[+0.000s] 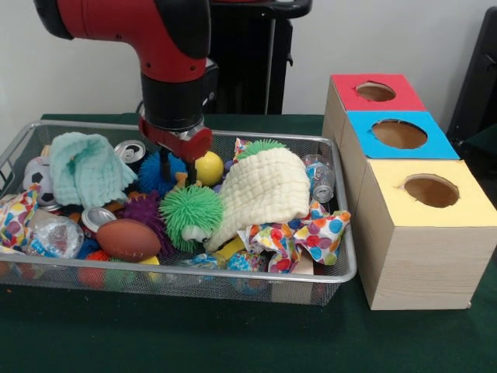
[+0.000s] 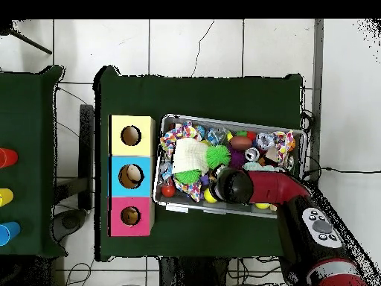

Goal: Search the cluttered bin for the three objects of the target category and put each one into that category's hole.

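Observation:
The wire-mesh bin (image 1: 334, 273) sits on the green table, full of clutter. It holds a mint cloth (image 1: 89, 167), a pale yellow cloth (image 1: 264, 190), a green spiky ball (image 1: 190, 210), a purple spiky ball (image 1: 144, 210), a blue spiky ball (image 1: 154, 172), a yellow ball (image 1: 208, 167), a brown football (image 1: 128, 239) and cans (image 1: 130, 150). My gripper (image 1: 172, 171) reaches down into the bin's back middle, between the blue spiky ball and the yellow ball. In the overhead view the wrist (image 2: 234, 185) hides it over the bin (image 2: 231, 120).
Three wooden boxes stand beside the bin, each with a round hole in its top: red (image 1: 375, 92), blue (image 1: 398, 134) and yellow (image 1: 431, 190). Polka-dot cloths (image 1: 303, 233) lie at the bin's front. A second green table (image 2: 26, 160) carries coloured cups.

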`<state>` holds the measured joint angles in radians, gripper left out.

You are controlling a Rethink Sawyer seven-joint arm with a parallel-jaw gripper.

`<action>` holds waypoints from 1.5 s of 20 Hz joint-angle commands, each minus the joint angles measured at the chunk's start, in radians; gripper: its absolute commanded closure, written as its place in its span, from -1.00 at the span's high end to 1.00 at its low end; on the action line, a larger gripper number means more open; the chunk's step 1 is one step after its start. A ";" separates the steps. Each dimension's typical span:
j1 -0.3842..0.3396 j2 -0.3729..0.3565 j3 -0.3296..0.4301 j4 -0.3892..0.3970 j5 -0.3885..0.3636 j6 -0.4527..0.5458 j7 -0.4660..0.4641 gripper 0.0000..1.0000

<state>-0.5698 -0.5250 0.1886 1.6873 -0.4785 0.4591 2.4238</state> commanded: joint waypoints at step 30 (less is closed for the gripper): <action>0.244 0.144 -0.187 -0.092 -0.003 -0.287 0.111 -1.00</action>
<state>-0.3676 -0.4288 0.0456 1.6822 -0.4787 0.2522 2.4238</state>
